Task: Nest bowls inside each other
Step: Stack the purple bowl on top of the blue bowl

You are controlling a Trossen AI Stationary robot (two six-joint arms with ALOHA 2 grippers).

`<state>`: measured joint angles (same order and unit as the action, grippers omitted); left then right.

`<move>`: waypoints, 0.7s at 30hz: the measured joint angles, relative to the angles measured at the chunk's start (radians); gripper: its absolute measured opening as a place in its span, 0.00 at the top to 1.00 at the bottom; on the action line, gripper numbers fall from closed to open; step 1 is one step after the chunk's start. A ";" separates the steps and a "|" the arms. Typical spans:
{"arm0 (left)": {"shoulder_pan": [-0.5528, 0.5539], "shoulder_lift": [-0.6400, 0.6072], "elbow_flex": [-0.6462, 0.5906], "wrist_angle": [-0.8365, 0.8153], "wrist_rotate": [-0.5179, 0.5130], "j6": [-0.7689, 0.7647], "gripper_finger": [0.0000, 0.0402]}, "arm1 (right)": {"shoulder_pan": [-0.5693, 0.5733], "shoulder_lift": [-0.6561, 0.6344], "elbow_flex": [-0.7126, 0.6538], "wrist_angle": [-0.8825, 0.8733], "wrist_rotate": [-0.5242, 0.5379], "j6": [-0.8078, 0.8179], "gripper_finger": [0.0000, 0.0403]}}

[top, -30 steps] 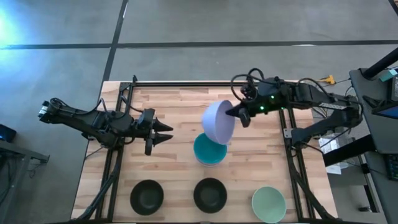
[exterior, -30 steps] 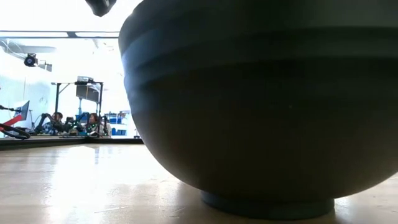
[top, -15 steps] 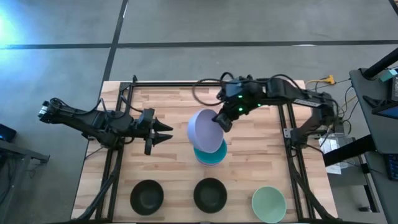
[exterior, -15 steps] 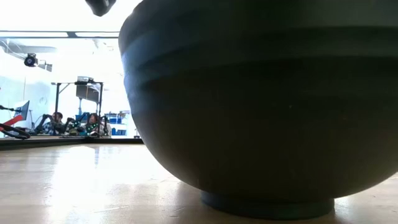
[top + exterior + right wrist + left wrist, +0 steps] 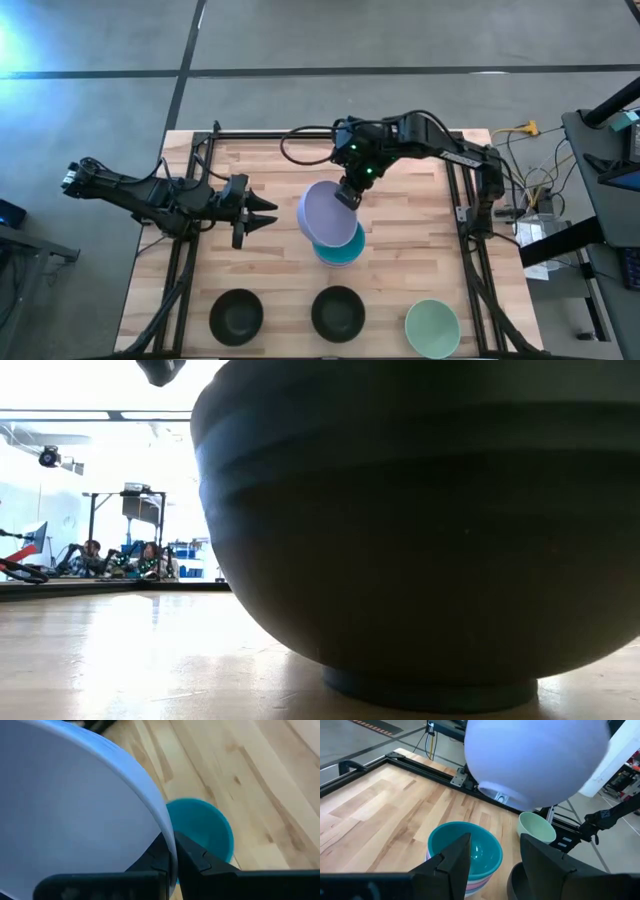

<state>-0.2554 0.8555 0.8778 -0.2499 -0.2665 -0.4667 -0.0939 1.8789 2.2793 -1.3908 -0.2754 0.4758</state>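
The lavender bowl (image 5: 328, 212) hangs tilted in the air above the teal bowl (image 5: 343, 250), held by my right gripper (image 5: 346, 194), which is shut on its rim. The teal bowl tops a small stack; a pink rim shows under it in the left wrist view. That view shows the lavender bowl's underside (image 5: 535, 760) over the teal bowl (image 5: 465, 851). My left gripper (image 5: 266, 212) waits open, left of the stack, with nothing between its fingers (image 5: 492, 862). Two black bowls (image 5: 237, 315) (image 5: 337, 312) and the pale green bowl (image 5: 432, 328) stand along the near edge. My right gripper (image 5: 172, 856) pinches the lavender bowl's rim (image 5: 167, 837) on its far-right side, one finger inside the bowl and one outside. The fingers come slanting down from the table's far right. The bowl is lifted clear and tilted, with its hollow showing in the high view.
One black bowl (image 5: 420, 530) stands right before the low camera and fills most of that view. Metal frame rails (image 5: 460, 200) run along the table's left, right and far sides. Bare wood (image 5: 270, 170) lies between the stack and the far rail. People sit far off in the room.
My right gripper has carried the lavender bowl toward the table's left and slightly nearer, from beside the teal stack to over it. The bowl has tipped from nearly on edge to a flatter tilt, with its hollow turned more upward.
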 joint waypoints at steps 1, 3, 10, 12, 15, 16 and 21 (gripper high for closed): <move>0.000 -0.001 0.000 -0.001 0.000 0.000 0.62 | -0.006 0.007 0.004 -0.013 -0.009 -0.009 0.97; 0.000 -0.001 -0.001 0.000 0.000 0.000 0.62 | -0.020 0.014 0.005 -0.039 -0.020 -0.024 0.97; 0.000 0.000 -0.001 0.000 0.000 -0.001 0.62 | -0.046 0.046 0.004 -0.120 -0.051 -0.066 0.97; 0.000 0.001 -0.001 0.000 0.000 -0.001 0.62 | -0.044 0.063 0.004 -0.151 -0.077 -0.085 0.97; 0.000 0.001 -0.001 -0.001 0.000 -0.001 0.62 | -0.041 0.097 0.001 -0.186 -0.093 -0.119 0.97; 0.000 0.001 -0.002 -0.002 0.000 -0.001 0.62 | -0.041 0.106 -0.002 -0.178 -0.103 -0.126 0.97; 0.000 0.001 -0.002 -0.002 0.000 -0.001 0.62 | -0.039 0.155 -0.004 -0.180 -0.120 -0.154 0.97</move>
<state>-0.2554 0.8566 0.8761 -0.2520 -0.2665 -0.4677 -0.1333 2.0342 2.2758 -1.5703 -0.3953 0.3221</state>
